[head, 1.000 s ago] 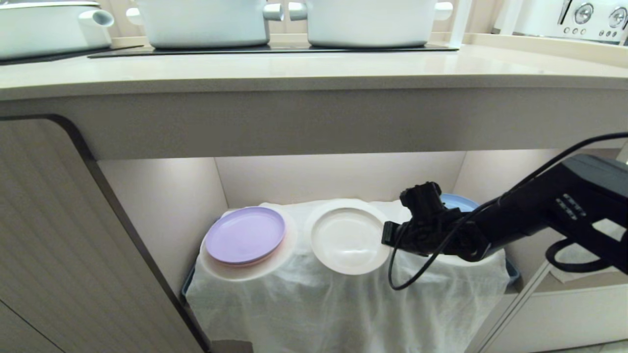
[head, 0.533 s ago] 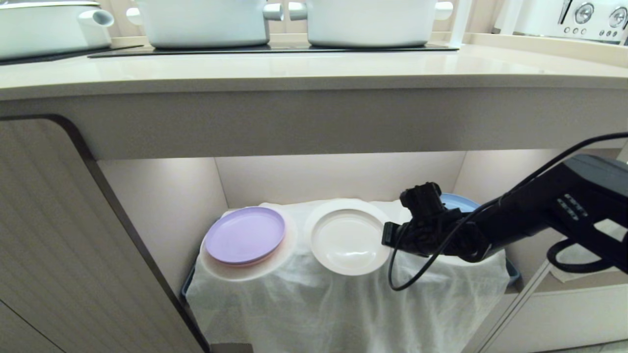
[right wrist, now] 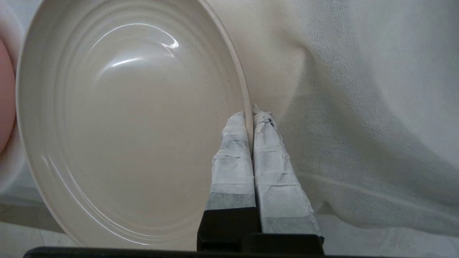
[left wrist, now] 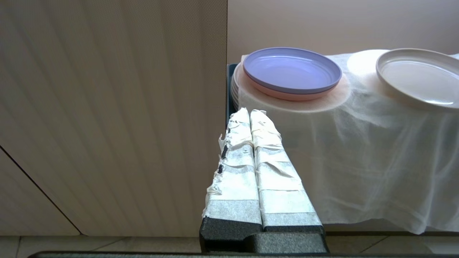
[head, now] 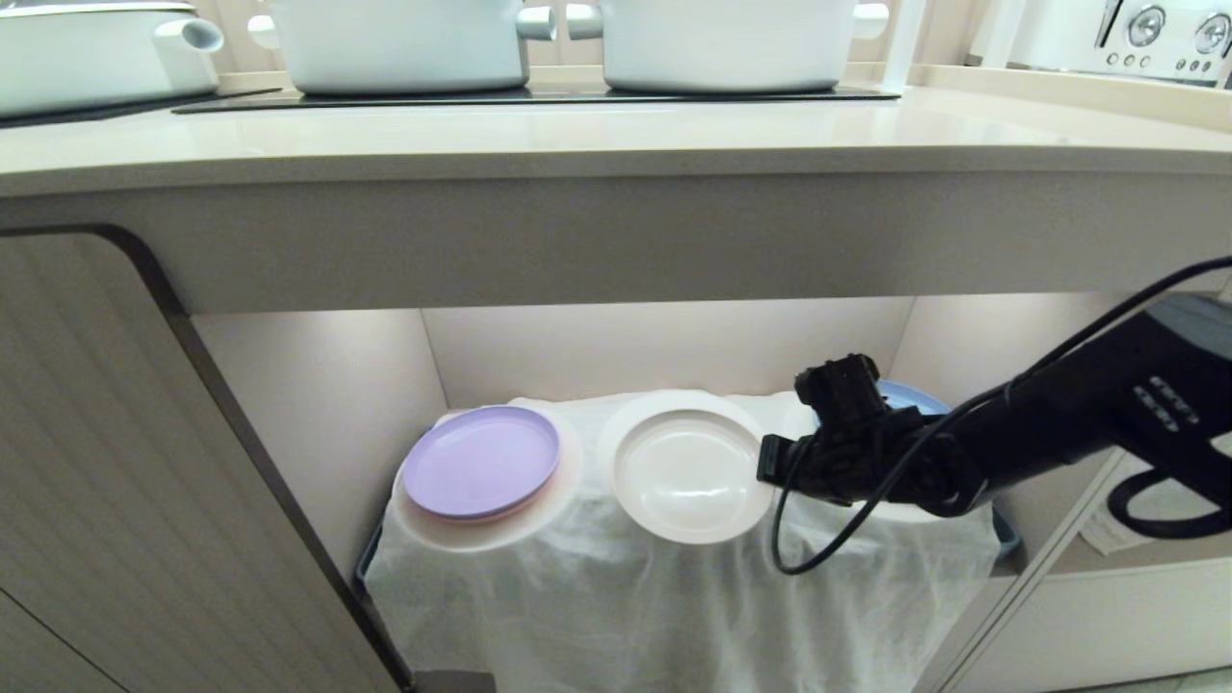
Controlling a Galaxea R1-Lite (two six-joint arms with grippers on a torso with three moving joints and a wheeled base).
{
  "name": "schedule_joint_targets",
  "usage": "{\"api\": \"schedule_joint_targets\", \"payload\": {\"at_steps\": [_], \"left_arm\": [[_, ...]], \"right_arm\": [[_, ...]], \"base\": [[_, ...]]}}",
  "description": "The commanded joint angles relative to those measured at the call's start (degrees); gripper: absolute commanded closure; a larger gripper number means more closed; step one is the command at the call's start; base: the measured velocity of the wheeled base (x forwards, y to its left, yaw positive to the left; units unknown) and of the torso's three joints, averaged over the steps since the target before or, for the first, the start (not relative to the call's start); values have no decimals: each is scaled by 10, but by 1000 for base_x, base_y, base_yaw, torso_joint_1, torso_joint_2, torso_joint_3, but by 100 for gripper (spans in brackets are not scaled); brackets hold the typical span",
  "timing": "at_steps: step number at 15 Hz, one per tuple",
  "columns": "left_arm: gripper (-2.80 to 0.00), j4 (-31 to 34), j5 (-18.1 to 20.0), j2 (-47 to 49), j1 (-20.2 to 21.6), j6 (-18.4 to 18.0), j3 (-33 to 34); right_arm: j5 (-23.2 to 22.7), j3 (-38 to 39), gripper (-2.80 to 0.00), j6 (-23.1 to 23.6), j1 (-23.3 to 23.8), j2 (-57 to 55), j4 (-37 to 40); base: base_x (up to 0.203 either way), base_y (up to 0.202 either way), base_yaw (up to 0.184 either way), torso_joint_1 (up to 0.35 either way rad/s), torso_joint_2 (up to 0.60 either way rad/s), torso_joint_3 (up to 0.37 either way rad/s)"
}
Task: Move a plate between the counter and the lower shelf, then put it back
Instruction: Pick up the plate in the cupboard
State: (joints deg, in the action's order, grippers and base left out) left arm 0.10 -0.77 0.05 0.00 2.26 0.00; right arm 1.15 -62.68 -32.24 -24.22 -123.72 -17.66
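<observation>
Right wrist view shows the right gripper [right wrist: 251, 114] pinching the rim of the plate [right wrist: 125, 136]: one taped finger lies on the inside of the rim and the other on the outside, pressed tight together with only the thin edge between them. In the head view the plate [head: 688, 472] is on the middle raised pad of the lower shelf [head: 664, 346], over the white cloth [head: 674, 606], between the lilac plate [head: 479, 460] and the blue plate [head: 910, 395], which is mostly hidden behind the arm. I judge that the plate is now being taken out toward the counter [head: 616, 144]. To do this well, the grip should stay firm, because a hold at one edge lets the far side sag — the plate must first rise a little so it does not drag the cloth, then come straight out, level, away from the lilac plate. The front edge of the counter is just above, so the lift should begin only after the plate is outside the recess. The left gripper [left wrist: 251, 118] is parked low beside the cabinet door [left wrist: 107, 107], its fingers pressed together and holding nothing.
</observation>
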Motion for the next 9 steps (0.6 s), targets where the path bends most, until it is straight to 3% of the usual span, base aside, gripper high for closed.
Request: {"api": "schedule_joint_targets", "payload": {"at_steps": [1,9], "left_arm": [[0,0,0,0,1,0,0],[0,0,0,0,1,0,0]], "right_arm": [[0,20,0,-1,0,23,-1],[-4,110,0,3,0,93,-1]], "base": [[0,0,0,0,0,0],[0,0,0,0,0,0]]}}
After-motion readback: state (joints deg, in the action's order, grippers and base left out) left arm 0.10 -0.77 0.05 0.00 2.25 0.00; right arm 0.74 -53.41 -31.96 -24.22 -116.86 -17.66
